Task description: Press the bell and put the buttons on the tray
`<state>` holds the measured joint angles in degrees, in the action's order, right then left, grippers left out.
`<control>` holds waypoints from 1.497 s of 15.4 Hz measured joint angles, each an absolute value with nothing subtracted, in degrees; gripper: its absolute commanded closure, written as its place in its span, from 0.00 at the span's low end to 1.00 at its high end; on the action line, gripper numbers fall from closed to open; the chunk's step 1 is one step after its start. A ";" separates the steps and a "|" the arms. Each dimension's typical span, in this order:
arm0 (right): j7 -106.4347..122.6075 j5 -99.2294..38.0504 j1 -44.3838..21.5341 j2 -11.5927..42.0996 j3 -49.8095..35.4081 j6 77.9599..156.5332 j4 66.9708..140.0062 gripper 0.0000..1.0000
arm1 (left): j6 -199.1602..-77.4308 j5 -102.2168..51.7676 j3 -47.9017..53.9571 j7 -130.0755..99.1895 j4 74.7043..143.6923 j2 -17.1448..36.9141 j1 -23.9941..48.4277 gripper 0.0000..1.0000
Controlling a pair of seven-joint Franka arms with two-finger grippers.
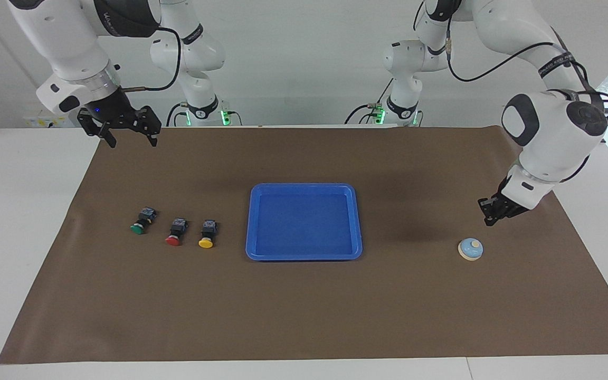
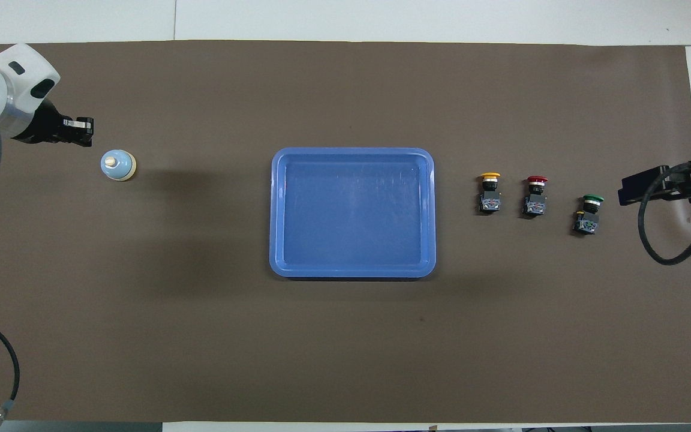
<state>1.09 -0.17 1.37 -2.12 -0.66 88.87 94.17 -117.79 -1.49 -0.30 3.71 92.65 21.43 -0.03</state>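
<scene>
You can't read the lettering on the arms. A brown mat (image 1: 304, 295) covers your white worktop (image 1: 13, 211). Left gripper (image 1: 488, 220), jaws closed on nothing, hangs near the bell (image 1: 470, 249); right gripper (image 1: 127, 138) waits, jaws wide. The buttons (image 1: 176, 231) lie beside the tray (image 1: 304, 256), toward the right arm's end.

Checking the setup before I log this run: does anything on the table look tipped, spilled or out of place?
Nothing stands out. The bell sits upright, the three buttons lie in a row beside the empty tray, nothing spilled.
</scene>
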 measured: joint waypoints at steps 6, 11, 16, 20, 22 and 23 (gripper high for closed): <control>1.09 -0.17 1.37 -2.12 -0.66 88.87 94.17 0.00 | -120.99 -1.49 -0.21 3.66 96.25 22.47 -0.25 1.00; 1.09 -0.17 1.37 -2.12 -0.66 88.87 94.17 0.00 | -124.23 -1.49 -0.21 3.61 98.59 22.51 -0.27 1.00; 1.09 -0.17 1.37 -2.12 -0.66 88.87 94.17 0.00 | -127.87 -1.49 -0.21 3.60 100.18 23.48 -0.33 1.00; 1.09 -0.17 1.37 -2.12 -0.66 88.87 94.17 0.00 | -133.29 -1.49 -0.20 3.43 103.33 22.71 -0.42 1.00; 1.09 -0.17 1.39 -2.12 -0.66 88.87 94.17 0.00 | -133.10 -1.49 -0.20 3.40 103.39 22.56 -0.43 1.00; 1.09 -0.17 1.44 -2.12 -0.65 88.87 94.17 0.00 | -131.63 -1.49 -0.21 3.38 102.89 22.60 -0.48 1.00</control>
<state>1.09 -0.17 1.44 -2.12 -0.65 88.87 94.17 -131.63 -1.49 -0.21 3.38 102.89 22.60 -0.48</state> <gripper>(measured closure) 0.000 0.991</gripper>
